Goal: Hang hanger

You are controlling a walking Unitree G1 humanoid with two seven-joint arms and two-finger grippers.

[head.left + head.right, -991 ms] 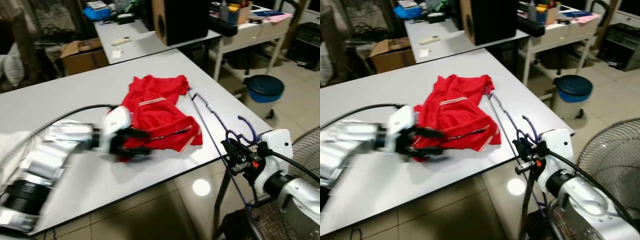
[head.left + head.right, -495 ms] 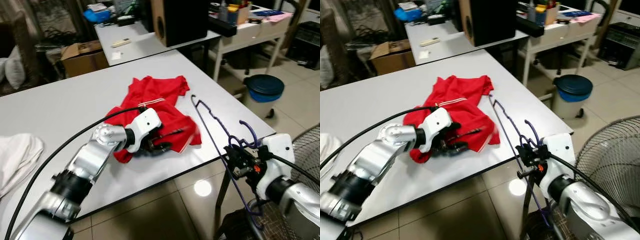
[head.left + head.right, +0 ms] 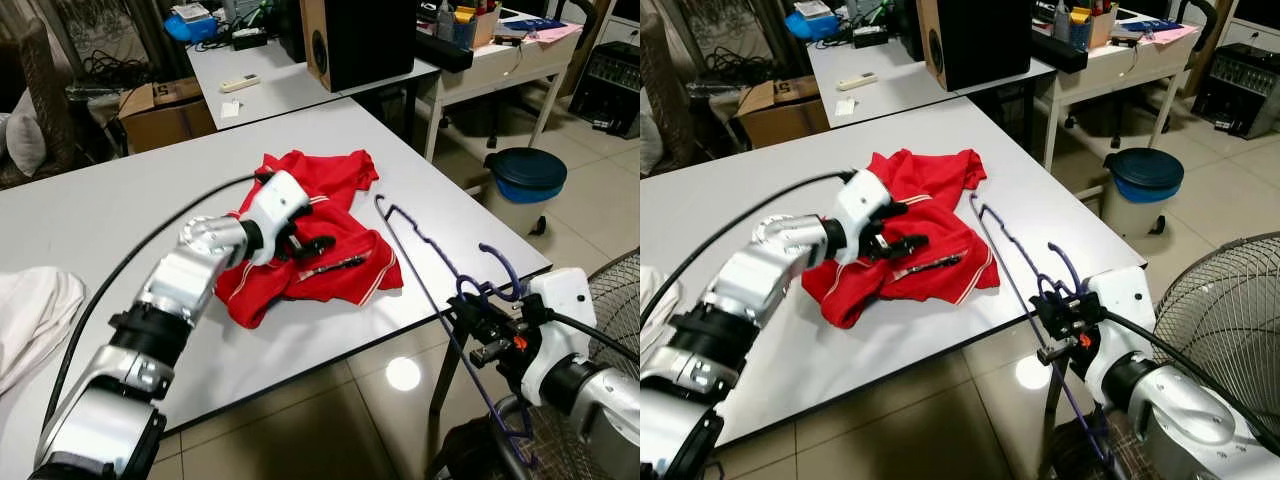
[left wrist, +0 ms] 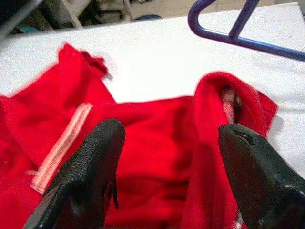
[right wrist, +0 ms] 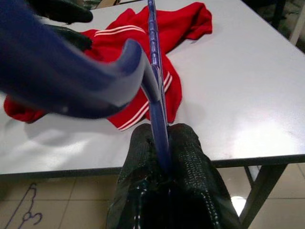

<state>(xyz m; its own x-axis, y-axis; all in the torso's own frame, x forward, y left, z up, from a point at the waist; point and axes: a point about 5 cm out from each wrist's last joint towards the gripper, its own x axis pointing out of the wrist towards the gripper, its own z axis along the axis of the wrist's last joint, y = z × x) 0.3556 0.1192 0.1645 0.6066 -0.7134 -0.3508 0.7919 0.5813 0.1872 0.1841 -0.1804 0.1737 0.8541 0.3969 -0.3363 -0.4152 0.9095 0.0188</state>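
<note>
- Thin blue wire hanger (image 3: 425, 240): pinched in right gripper (image 5: 164, 157) off the white table's (image 3: 120, 210) near edge; long axis slants up and away over the tabletop.
- Crumpled red shirt w/ white trim (image 3: 320, 215) lies to hanger's left; left gripper (image 4: 167, 157), fingers wide, hovers right over it, so nearer arm.

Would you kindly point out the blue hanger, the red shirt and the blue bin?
blue hanger (image 3: 420, 238), left eye view, on its long bar.
red shirt (image 3: 330, 285), left eye view, front fold.
blue bin (image 3: 527, 170), left eye view, lid.
</note>
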